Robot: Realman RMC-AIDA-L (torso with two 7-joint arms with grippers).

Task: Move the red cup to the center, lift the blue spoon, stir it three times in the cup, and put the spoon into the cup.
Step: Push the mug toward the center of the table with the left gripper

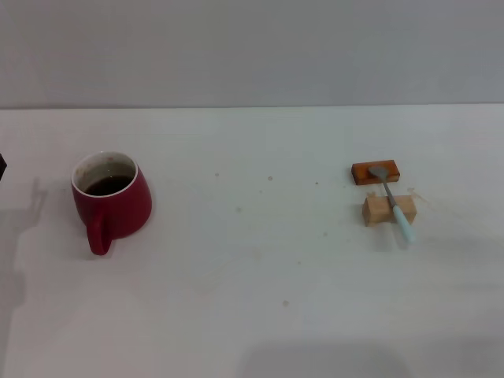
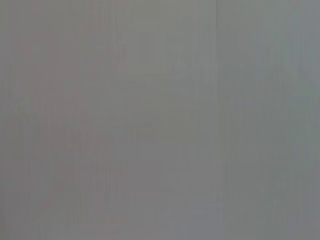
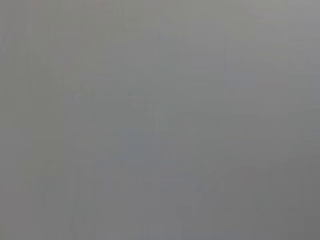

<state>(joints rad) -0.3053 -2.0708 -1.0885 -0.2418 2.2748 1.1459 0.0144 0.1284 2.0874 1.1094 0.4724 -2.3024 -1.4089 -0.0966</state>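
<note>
In the head view the red cup [image 1: 113,201] stands upright on the left of the white table [image 1: 252,260], its loop handle toward the near side and dark liquid inside. The blue spoon [image 1: 394,202] lies on the right: its grey metal bowl rests on an orange-brown flat block [image 1: 376,172] and its pale blue handle lies across a tan wooden block [image 1: 388,209], pointing toward the near side. Neither gripper shows in the head view. Both wrist views show only a plain grey surface, with no fingers and no objects.
A grey wall runs behind the table's far edge. A small dark shape sits at the left edge of the head view [image 1: 2,165], with a faint shadow on the table below it.
</note>
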